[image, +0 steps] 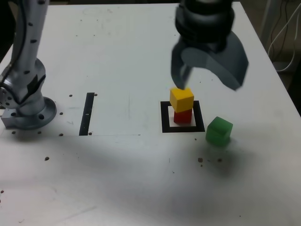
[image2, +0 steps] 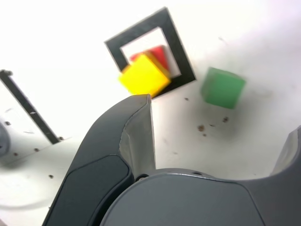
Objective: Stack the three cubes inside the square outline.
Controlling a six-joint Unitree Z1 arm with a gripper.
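A yellow cube (image: 181, 98) sits on a red cube (image: 183, 116) inside the square outline (image: 164, 123) of black tape on the white table. The wrist view shows the same stack, yellow cube (image2: 143, 77) over red cube (image2: 156, 54), within the square outline (image2: 174, 42). A green cube (image: 219, 131) lies on the table just off the outline, to the exterior view's right; the wrist view has the green cube (image2: 222, 87) too. My gripper (image: 207, 80) hangs open higher than the stack and off to its right, its dark jaws spread wide and holding nothing. One gripper finger (image2: 136, 127) fills much of the wrist view.
The arm's silver base (image: 28, 108) stands at the exterior view's left. A straight narrow black strip (image: 87, 113) lies between the base and the outline. Small dark specks dot the table (image: 117, 56). Cables hang past the table's far right edge.
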